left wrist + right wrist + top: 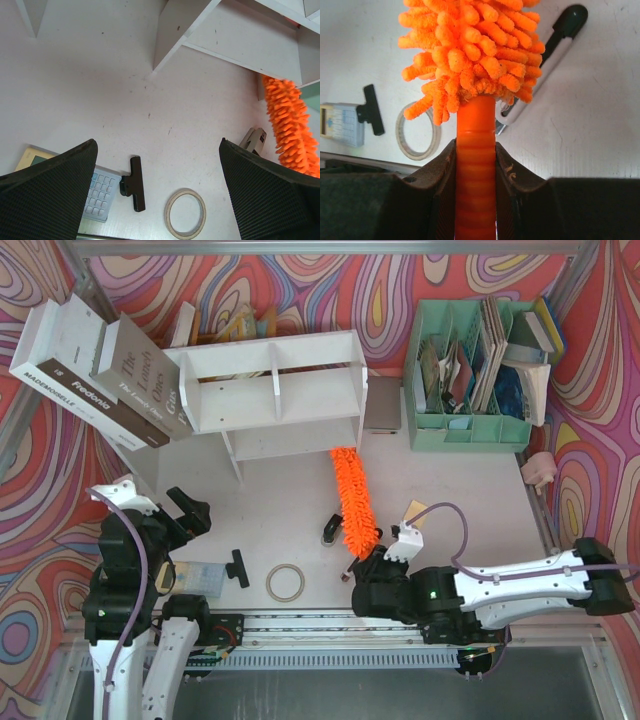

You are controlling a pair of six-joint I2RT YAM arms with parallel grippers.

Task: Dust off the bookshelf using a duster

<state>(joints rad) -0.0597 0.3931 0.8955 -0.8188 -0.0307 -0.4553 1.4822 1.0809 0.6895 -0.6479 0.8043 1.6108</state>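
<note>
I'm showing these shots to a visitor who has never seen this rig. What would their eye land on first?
First the fluffy bright orange microfibre duster, stretched across the middle of the table with its handle gripped in the right claw and its tip reaching the lower right corner of the wide white wooden bookshelf. Next the swirling red and purple patterned backdrop that surrounds the table.

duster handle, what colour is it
Bright orange, like its fluffy head. Best seen in the right wrist view, where the right gripper clamps the duster by that handle.
</note>
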